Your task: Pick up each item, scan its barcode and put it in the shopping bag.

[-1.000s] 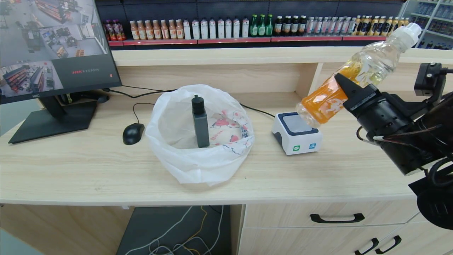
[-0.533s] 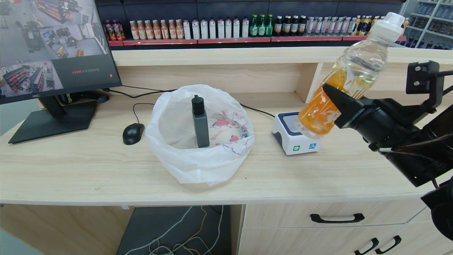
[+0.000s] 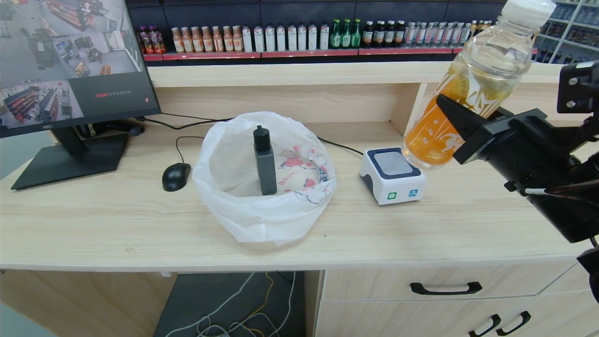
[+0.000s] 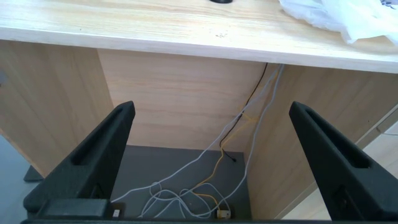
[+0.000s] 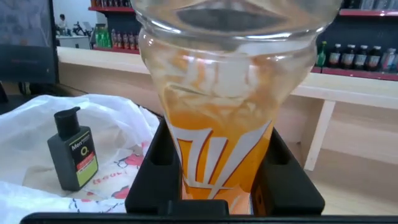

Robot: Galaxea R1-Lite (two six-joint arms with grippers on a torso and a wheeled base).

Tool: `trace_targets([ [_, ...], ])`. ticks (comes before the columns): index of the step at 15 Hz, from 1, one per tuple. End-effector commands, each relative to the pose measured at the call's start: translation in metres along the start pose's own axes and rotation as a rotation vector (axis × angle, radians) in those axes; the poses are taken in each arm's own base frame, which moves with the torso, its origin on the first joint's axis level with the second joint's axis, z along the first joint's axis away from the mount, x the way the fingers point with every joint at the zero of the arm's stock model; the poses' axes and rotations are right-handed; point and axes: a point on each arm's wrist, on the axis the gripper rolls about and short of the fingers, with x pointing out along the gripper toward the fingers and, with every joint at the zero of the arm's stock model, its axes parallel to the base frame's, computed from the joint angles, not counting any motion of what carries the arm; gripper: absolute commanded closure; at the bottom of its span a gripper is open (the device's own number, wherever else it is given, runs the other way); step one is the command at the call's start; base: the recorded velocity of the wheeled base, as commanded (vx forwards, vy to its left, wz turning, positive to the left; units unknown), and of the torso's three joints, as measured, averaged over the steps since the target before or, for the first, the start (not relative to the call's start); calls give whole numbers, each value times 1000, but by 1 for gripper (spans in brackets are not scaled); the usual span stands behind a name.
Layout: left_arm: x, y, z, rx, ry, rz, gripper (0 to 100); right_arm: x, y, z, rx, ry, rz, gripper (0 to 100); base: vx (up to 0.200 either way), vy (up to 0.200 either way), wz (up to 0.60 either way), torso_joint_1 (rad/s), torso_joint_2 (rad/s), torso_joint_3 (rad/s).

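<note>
R claw (image 3: 456, 117) is clamped on the clear plastic drink bottle w/ orange label and white cap (image 3: 470, 82). Jaws are only as far apart as the bottle's body is wide, one black finger across the near side and the other behind it. In the R wrist view the two fingers flank the orange label band (image 5: 224, 168), approx. the lower-mid body.

The bottle is off the light wood counter (image 3: 117, 220) and tilted: cap up and beyond the claw, base down and ahead of the fingertips. The base hangs close above the edge of the white box scanner w/ dark-framed window (image 3: 392, 180), just below-left of the claw; can't tell the gap.

The white thin plastic shopping bag (image 3: 262, 215) sits well to the claw's left and lower, mouth open, w/ a dark grey pump-top bottle (image 3: 265, 164) standing inside.

L claw (image 4: 211, 155) is spread wide w/ nothing in it, down below the counter edge, cables beyond it.

Handling, my read:
- Partly filled, so mid weight, and the liquid will slosh when it's turned.
- Walls prob. thin and will dent under squeeze.
- Film label looks smooth, so it could slip or rotate if grip is slack.
- Best hold is the labelled mid-body as now, not the neck or cap.
- Needs firm, not crushing, pressure.
- Lower it base-first into the bag, clear of the grey bottle.
</note>
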Motion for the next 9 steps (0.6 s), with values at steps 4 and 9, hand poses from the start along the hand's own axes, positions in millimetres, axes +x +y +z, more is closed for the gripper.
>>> trace_targets([
  [4,0,0,0,-1,0,1,0,0,1,-14,2,35,-1,100,-100,0,0,2,1,4],
  [9,0,0,0,1,0,1,0,4,0,-23,13,44,0,100,0,0,0,0,0,0],
])
